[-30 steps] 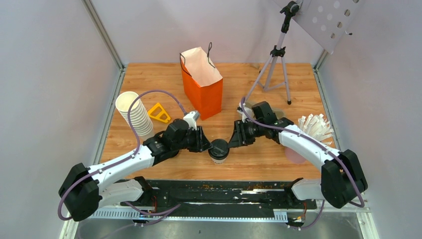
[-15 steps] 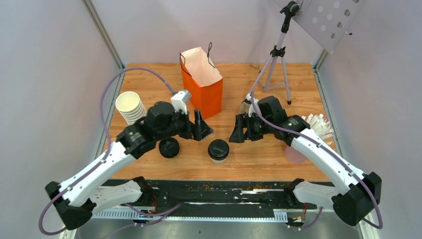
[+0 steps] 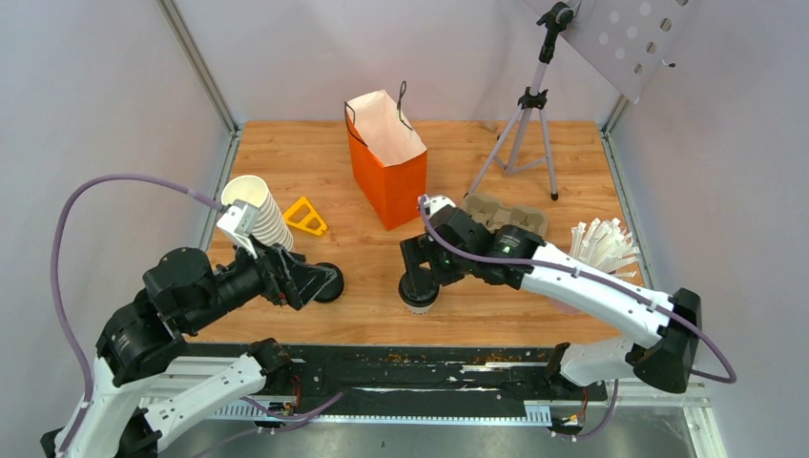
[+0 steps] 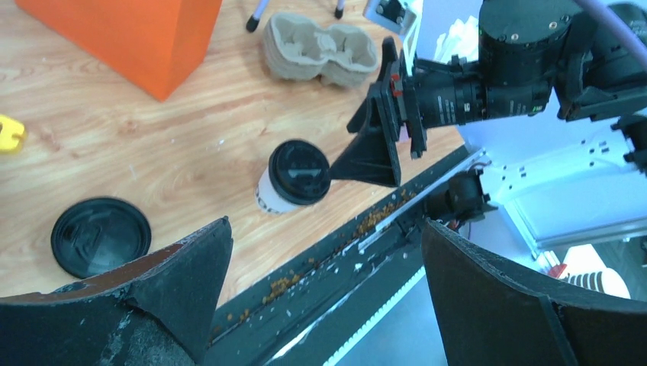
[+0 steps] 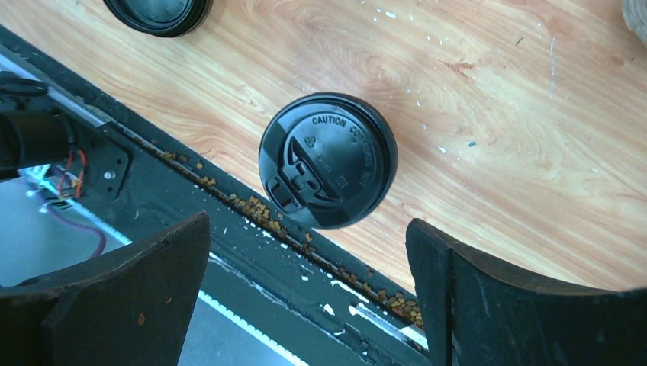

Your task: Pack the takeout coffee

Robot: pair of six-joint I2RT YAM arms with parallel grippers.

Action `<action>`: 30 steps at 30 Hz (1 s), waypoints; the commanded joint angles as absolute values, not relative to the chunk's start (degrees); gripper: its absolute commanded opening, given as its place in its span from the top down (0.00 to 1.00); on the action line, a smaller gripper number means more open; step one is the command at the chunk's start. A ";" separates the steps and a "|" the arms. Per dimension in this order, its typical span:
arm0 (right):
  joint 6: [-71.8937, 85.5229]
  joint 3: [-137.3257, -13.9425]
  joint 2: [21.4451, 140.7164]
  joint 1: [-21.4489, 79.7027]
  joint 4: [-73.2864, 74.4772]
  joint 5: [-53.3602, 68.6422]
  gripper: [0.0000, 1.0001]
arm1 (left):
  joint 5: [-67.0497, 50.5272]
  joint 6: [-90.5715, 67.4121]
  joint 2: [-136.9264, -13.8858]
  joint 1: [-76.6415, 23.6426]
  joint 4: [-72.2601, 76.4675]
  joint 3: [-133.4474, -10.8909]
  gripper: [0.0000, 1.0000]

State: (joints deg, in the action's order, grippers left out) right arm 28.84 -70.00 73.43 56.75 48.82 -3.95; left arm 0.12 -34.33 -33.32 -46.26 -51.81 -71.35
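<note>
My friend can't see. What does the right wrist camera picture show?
A coffee cup capped with a black lid stands on the wooden table, seen from above, just ahead of the open right gripper, whose black fingers fill the bottom corners. A loose black lid peeks in at the top left.

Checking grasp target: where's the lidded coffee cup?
In the top view, the lidded coffee cup stands centre, by the near edge of the table, right of the loose black lid.

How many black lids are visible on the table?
2. One black lid caps the white cup near the table's front edge; a loose lid lies flat on the wood to its left. Others may be hidden from view.
</note>
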 commanded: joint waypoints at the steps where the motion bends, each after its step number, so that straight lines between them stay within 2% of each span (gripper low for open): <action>1: 30.74 -75.07 78.48 61.07 50.13 -13.87 0.01 | 0.89 -35.41 -28.63 -46.23 -57.55 -68.79 0.00; 9: 28.75 -81.09 88.73 64.02 55.43 -17.05 0.00 | 2.77 -35.56 -22.01 -46.23 -62.30 -66.64 0.00; 30: 26.09 -78.69 93.40 63.37 52.24 -14.01 0.02 | 2.94 -36.51 -18.72 -46.23 -61.42 -62.89 0.00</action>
State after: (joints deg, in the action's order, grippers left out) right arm 27.09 -78.50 93.14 63.68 54.02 -15.00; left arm 2.63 -36.58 -18.92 -46.26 -62.50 -62.39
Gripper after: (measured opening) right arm 0.996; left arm 0.998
